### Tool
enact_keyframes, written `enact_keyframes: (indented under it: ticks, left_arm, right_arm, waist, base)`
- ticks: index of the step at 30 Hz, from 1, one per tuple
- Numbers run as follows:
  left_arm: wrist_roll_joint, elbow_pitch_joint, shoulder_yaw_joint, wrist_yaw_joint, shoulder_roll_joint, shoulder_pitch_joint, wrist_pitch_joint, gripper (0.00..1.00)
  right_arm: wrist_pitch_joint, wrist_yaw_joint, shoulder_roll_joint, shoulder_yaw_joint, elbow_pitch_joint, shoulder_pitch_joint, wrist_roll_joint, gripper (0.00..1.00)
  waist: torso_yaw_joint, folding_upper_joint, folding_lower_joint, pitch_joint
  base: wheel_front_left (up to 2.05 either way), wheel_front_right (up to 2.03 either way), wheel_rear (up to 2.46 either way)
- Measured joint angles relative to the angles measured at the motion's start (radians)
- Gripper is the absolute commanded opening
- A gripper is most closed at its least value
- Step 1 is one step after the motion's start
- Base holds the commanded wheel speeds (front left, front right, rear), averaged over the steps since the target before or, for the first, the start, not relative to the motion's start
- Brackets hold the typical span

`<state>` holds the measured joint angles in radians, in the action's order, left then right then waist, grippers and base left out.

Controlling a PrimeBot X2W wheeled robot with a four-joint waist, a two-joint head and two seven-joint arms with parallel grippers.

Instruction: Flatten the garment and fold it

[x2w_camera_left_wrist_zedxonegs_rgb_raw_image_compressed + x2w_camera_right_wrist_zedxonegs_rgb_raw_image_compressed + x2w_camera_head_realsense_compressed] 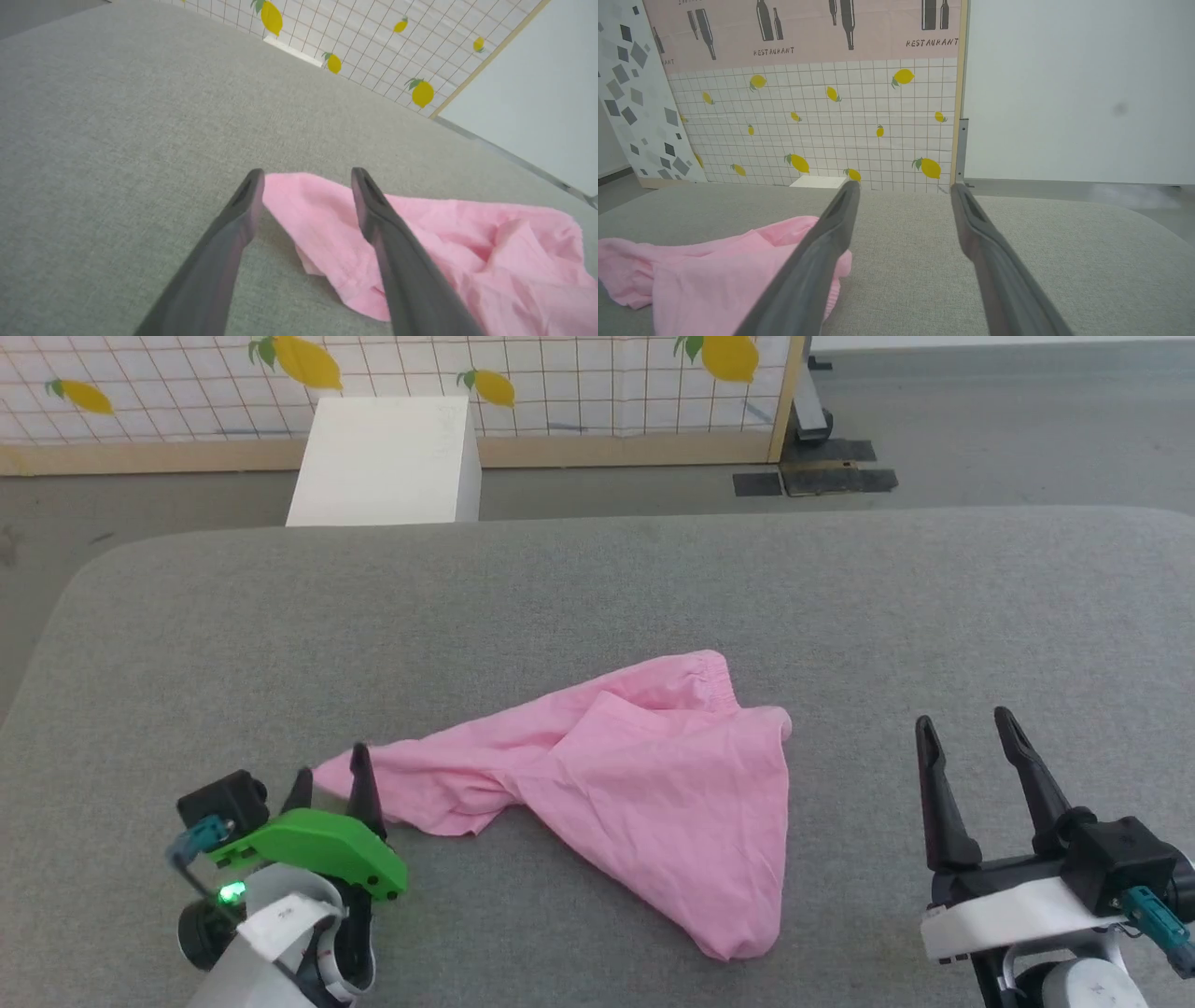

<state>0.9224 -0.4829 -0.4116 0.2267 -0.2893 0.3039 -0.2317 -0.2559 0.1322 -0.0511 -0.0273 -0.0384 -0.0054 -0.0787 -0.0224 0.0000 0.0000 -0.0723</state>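
The garment [616,775], light pink shorts, lies crumpled and twisted on the grey padded table [597,588], its gathered waistband [695,674] at the far side. My left gripper [331,775] stands open at the garment's left tip, with nothing between its fingers. In the left wrist view that pink tip [308,210] lies on the table between and beyond my two fingers [243,210], gripper [306,179] open. My right gripper [962,726] is open to the right of the garment, apart from it. The right wrist view has the garment [714,270] to the left of that gripper [903,186].
A white box [387,462] stands on the floor beyond the table's far edge. A lemon-print panel [560,383] runs behind it, with a dark stand base [822,467] at its right end. Grey table surface extends all around the cloth.
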Motion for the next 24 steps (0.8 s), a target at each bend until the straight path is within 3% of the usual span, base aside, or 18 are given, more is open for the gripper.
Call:
enact_keyframes:
  ticks: [2,4,7,11,14,17,24]
  left_arm:
    - [-0.031,0.066,0.042,-0.023,0.002,-0.027,-0.022,1.0]
    - [-0.113,0.187,0.145,-0.034,0.021,-0.068,-0.022,1.0]
    - [-0.282,0.35,0.263,-0.083,0.086,-0.15,-0.026,1.0]
    - [-0.429,0.44,0.324,-0.164,0.187,-0.242,-0.026,1.0]
    - [-0.501,0.468,0.359,-0.226,0.221,-0.26,-0.026,1.0]
    - [-0.536,0.478,0.377,-0.262,0.232,-0.262,-0.026,1.0]
    - [-0.55,0.49,0.366,-0.272,0.236,-0.259,-0.026,1.0]
  right_arm:
    - [0.0,0.0,0.0,0.004,0.001,0.0,0.001,1.0]
    - [0.0,0.0,0.0,0.007,0.008,0.001,0.003,1.0]
    - [0.001,0.0,0.0,0.022,0.021,0.001,0.009,1.0]
    - [0.061,0.0,0.0,0.063,0.024,0.0,0.006,1.0]
    - [0.179,0.0,0.0,0.108,-0.001,-0.011,-0.021,1.0]
    - [0.321,0.0,0.0,0.142,-0.044,-0.049,-0.06,1.0]
    - [0.591,0.0,0.0,0.155,-0.146,-0.168,-0.14,1.0]
  waist:
    - [0.001,0.0,0.0,0.007]
    - [0.005,0.0,0.0,0.012]
    - [0.015,0.0,0.0,0.014]
    - [0.028,0.0,0.0,0.014]
    - [0.038,0.0,0.0,0.008]
    - [0.046,0.0,0.0,-0.002]
    - [0.063,0.0,0.0,-0.032]
  base:
    - [0.0,0.0,0.0]
    - [0.0,0.0,0.0]
    - [0.0,0.0,0.0]
    - [0.0,0.0,0.0]
    - [0.0,0.0,0.0]
    - [0.0,0.0,0.0]
    - [0.0,0.0,0.0]
